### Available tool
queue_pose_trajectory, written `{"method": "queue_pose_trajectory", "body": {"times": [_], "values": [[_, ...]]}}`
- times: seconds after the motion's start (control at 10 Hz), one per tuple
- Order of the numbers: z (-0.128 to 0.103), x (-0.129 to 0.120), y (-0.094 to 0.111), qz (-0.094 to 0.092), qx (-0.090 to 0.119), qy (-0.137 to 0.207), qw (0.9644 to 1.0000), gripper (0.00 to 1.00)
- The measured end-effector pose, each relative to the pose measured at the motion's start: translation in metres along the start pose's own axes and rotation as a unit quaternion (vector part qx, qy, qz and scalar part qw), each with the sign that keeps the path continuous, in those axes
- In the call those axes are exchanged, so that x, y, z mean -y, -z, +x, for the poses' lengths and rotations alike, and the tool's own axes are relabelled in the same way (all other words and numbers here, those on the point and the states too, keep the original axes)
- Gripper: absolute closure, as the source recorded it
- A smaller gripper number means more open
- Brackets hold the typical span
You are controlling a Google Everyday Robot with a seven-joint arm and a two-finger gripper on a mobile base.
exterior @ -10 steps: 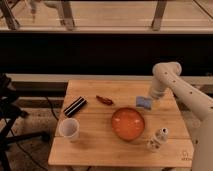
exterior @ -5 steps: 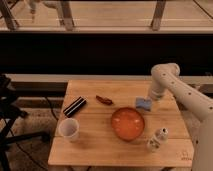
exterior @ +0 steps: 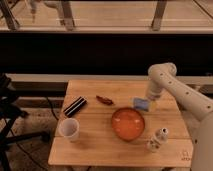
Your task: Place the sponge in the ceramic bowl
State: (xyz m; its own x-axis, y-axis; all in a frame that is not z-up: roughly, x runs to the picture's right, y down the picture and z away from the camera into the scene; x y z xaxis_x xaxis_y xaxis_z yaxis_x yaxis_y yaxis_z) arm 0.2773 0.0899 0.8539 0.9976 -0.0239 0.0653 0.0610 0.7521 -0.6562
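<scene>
The light-blue sponge (exterior: 141, 104) is at the back right of the wooden table (exterior: 100, 147), just behind the rim of the orange ceramic bowl (exterior: 128, 124). My gripper (exterior: 149, 100) hangs at the end of the white arm, right at the sponge's right side and touching it. Whether the sponge rests on the table or is lifted a little cannot be told. The bowl sits right of the table's middle, with nothing inside it.
A white cup (exterior: 69, 129) stands at the front left. Behind it lies a black striped bar (exterior: 75, 106), and a small red object (exterior: 104, 100) is near the back middle. Two small white shakers (exterior: 156, 140) stand front right of the bowl.
The gripper and the sponge have shifted slightly left and forward, closer to the bowl's back rim. Nothing else has moved.
</scene>
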Motion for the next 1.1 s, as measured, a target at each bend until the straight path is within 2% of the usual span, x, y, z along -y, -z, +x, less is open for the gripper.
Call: {"method": "queue_pose_trajectory", "body": {"times": [0.1, 0.4, 0.7, 1.1], "values": [[0.004, -0.002, 0.002, -0.001, -0.002, -0.001, 1.0000, 0.98], [-0.015, -0.001, 0.000, -0.005, 0.000, 0.002, 1.0000, 0.98], [-0.015, -0.004, 0.000, -0.006, 0.000, 0.003, 1.0000, 0.98], [-0.029, -0.006, -0.001, -0.014, 0.002, 0.006, 0.9999, 0.98]]}}
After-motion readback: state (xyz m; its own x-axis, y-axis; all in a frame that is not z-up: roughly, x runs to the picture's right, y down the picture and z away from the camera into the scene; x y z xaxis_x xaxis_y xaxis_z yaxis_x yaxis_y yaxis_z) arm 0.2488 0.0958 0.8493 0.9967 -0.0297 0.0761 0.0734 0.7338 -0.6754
